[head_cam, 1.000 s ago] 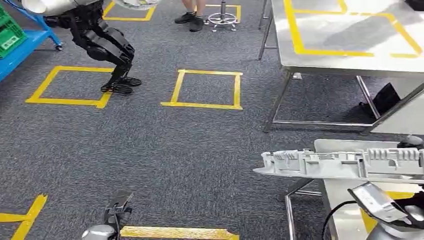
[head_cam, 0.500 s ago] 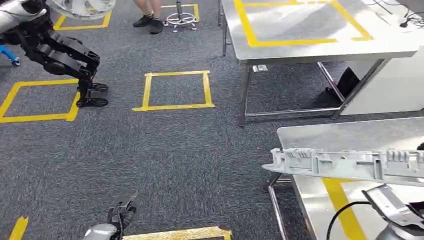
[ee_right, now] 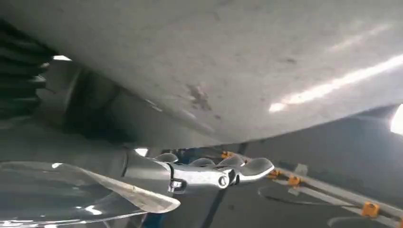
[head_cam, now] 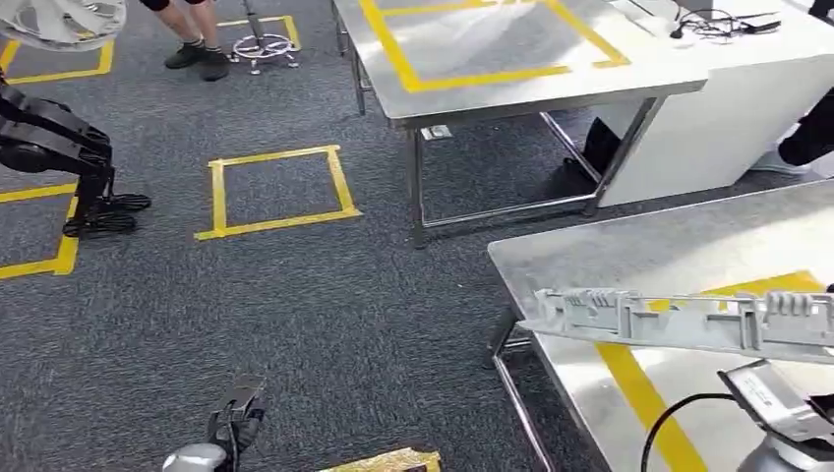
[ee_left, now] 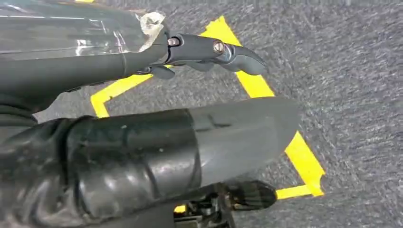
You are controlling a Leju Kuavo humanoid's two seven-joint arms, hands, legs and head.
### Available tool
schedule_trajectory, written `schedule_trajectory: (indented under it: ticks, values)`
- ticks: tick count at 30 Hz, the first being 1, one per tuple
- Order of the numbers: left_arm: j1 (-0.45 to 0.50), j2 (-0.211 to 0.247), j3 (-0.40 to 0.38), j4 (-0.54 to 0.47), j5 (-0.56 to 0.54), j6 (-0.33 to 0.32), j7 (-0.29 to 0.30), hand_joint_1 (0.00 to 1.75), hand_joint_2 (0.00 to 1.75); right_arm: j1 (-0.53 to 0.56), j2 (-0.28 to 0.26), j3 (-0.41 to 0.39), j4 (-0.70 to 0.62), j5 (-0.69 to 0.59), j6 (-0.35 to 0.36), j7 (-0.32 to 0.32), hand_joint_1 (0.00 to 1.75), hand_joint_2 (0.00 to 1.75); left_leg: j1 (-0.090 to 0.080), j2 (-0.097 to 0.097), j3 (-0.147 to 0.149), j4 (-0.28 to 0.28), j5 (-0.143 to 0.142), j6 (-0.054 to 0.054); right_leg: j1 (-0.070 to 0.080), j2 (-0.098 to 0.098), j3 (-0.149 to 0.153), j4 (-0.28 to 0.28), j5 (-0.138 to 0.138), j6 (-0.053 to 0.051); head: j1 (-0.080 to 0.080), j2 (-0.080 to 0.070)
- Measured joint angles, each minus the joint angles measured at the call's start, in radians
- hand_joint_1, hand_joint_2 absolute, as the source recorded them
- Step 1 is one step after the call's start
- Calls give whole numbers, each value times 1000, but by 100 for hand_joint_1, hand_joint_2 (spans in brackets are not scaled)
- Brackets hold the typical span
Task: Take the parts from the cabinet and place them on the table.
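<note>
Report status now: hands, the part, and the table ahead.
Left hand low over the carpet, holding nothing. Long grey part carried over the near steel table, right hand's grip hidden. Table bare beneath it apart from yellow tape.

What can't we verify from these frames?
- Right hand's hold on the grey part: head view cuts the part off at the right edge.
- Right wrist view: the part's broad underside hides the contact; fingers lie beneath it.
- Near table: cut off by right and bottom edges.
- Person: cropped by the top edge.

The right hand (ee_right: 157, 175) holds a grey part (ee_right: 228, 71) above its fingers (ee_right: 247, 168).
</note>
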Motion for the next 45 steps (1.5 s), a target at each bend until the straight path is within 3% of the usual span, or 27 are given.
schedule_trajectory:
  ticks: [1, 2, 4, 5, 6, 8, 9, 10, 11, 14, 17, 19, 20, 22, 24, 25, 26, 30, 32, 33, 35, 36, 39, 40, 41, 42, 45]
  values:
    - [0, -1, 0, 0, 0, 0, -1, 0, 0, -4, 0, -2, 0, -1, 0, 0, 0, 0, -1, 8, 3, -6, 2, 5, 5, -53, -20, 38, -28, 3, 8, 0]
    - [-1, -1, 0, 0, 0, -1, -1, 0, 0, -4, 0, -2, 0, -3, 0, 0, 0, 0, -1, 18, 3, -6, 2, 5, 5, -79, -45, 91, -56, 7, 8, 0]
    - [5, -2, 0, 0, 0, -4, -1, 0, 0, -3, 0, -4, 0, -4, 0, 0, 0, 0, -3, 50, 3, -5, -1, 7, 0, -100, -126, 254, -120, 16, 8, 0]
    - [6, -2, 0, 0, 0, -4, -1, 0, 0, -2, 0, -5, 1, -4, 0, 0, 0, 0, -3, 64, 3, -5, -2, 7, -2, -103, -141, 282, -119, 20, 9, 0]
    - [6, -2, 0, 0, 0, -4, -1, 0, 0, -2, 0, -7, 2, -4, 0, 0, 0, 0, -3, 76, 4, -5, -4, 6, -4, -106, -133, 265, -98, 23, 8, 0]
    - [3, -4, 0, 0, 0, -4, -1, 0, 0, -2, 0, -8, 2, -4, 0, 0, 0, 0, -1, 98, 9, -4, -10, -1, -9, -125, -48, 107, -12, 27, 8, 0]
    - [2, -5, 0, 0, 2, -4, -1, 0, 0, -2, 0, -8, 2, -4, 0, 0, 0, 0, -2, 107, 14, -3, -14, -7, -9, -162, 4, 16, 19, 28, 9, 0]
    - [2, -4, 0, 0, 2, -4, -2, 0, 0, -4, 0, -8, 2, -2, 0, 0, 0, 0, -10, 114, 15, 0, -19, -14, 5, -191, 27, -10, -3, 28, 12, 0]
    - [1, -4, 0, 0, 2, -4, -2, 0, 0, -3, 0, -9, 2, 0, 0, 0, 0, 0, -13, 119, 14, 5, -21, -19, 1, -174, 26, -14, 3, 9, 8, 0]
    - [-3, -5, 1, 0, 2, -4, -2, 0, 0, -2, 0, -15, 3, 2, 0, 0, 0, 0, -12, 147, 21, 6, -27, -28, 2, -146, 20, -10, 1, -10, 9, 0]
    - [-5, -6, 1, 0, 2, -4, -3, 0, 0, -5, 1, -13, 3, 2, 0, 0, 0, 0, -3, 58, -25, 120, -102, -40, -2, -123, 26, -12, 2, -28, 5, 0]
    - [3, -6, 1, 0, 3, -4, -3, 0, 0, -4, 1, -13, 3, 3, 0, 0, 0, 0, -3, 47, -110, 291, -169, -40, 1, -97, 26, -12, 1, -31, 2, 0]
    - [6, -6, 1, 0, 3, -4, -3, 0, 0, -4, 1, -14, 4, 3, 0, 0, 0, 0, -3, 46, -135, 335, -174, -38, 3, -83, 27, -12, 1, -31, 3, 0]
    - [7, -6, 1, 0, 3, -8, -3, 0, 0, -4, 1, -14, 5, 1, 0, 0, 0, 0, -4, 43, -118, 279, -112, -28, 5, -55, 30, -11, 2, -31, 2, 0]
    - [5, -5, 1, 0, 3, -9, -3, 0, 0, -4, 1, -14, 5, 0, 0, 0, 0, 0, -7, 13, -46, 106, -13, -14, 5, -30, 35, -11, 2, -31, 2, 0]
    - [5, -3, 1, 0, 3, -9, -3, 0, 0, -4, 1, -14, 5, -1, 0, 0, 0, 0, -8, -31, -22, 42, 4, -7, 3, -21, 33, -11, 2, -30, 3, 0]
    - [5, -1, 1, 0, 3, -9, -3, 0, 0, -4, 1, -14, 6, -2, 0, 0, 0, 0, -3, -40, -9, 22, -2, -4, 7, -6, 28, -7, 2, -24, 3, 0]
    - [-1, -7, 1, 0, 2, -9, -3, 0, 0, -3, 1, -17, 5, -3, 0, 0, 0, 0, 1, -3, -4, -1, 5, -1, -2, 22, 13, -10, 8, 2, 3, 0]
    - [-5, -7, 2, 0, 2, -11, -2, 0, 0, -8, 1, -18, 6, -3, 0, 0, 0, 0, -2, 18, 0, -8, 9, 7, 3, -68, -26, 64, -47, 6, 15, 0]
    - [-4, -7, 2, 0, 2, -17, 6, 0, 0, -8, 1, -18, 7, -3, 0, 0, 0, 0, -3, 30, -1, -8, 8, 8, 2, -89, -64, 147, -86, 10, 15, 0]
    - [1, -6, 3, 0, 3, -31, 31, 0, 0, -7, 1, -20, 11, -2, 0, 0, 0, 0, -3, 57, -2, -7, 6, 9, -3, -101, -125, 274, -129, 19, 15, 0]
    - [2, -6, 3, 1, 3, -39, 47, 0, 0, -7, 1, -20, 14, 1, 0, 0, 0, 0, -2, 69, -1, -6, 4, 7, -5, -104, -129, 279, -119, 23, 16, 0]
    - [2, -5, 7, 3, 15, -74, 106, 0, 0, -8, 1, -19, 20, 2, 0, 0, 0, 0, 3, 99, 3, -1, -5, -6, -13, -134, -19, 73, -6, 33, 16, 0]
    - [3, -3, 8, 3, 18, -87, 125, 0, 0, -9, 1, -17, 22, 2, 0, 0, 0, 0, 1, 107, 6, 4, -10, -14, -12, -178, 17, -2, 1, 36, 17, 0]
    - [6, 5, 10, 3, 18, -96, 136, 0, 0, -13, 1, -14, 27, 3, 0, 0, 0, 0, -8, 115, 2, 11, -15, -21, -2, -196, 33, -11, -10, 23, 23, 0]
    - [10, 5, 10, 5, 19, -104, 144, 0, 0, -13, 1, -13, 30, 3, 0, 0, 0, 0, -10, 121, 2, 12, -15, -24, -3, -179, 28, -7, -8, 8, 18, 0]
    - [17, 8, 14, 6, 21, -127, 172, 0, 0, -13, 1, -12, 36, 6, 0, -1, 0, 0, -5, 149, 9, 14, -23, -32, -2, -147, 24, -4, -8, -12, 16, 0]
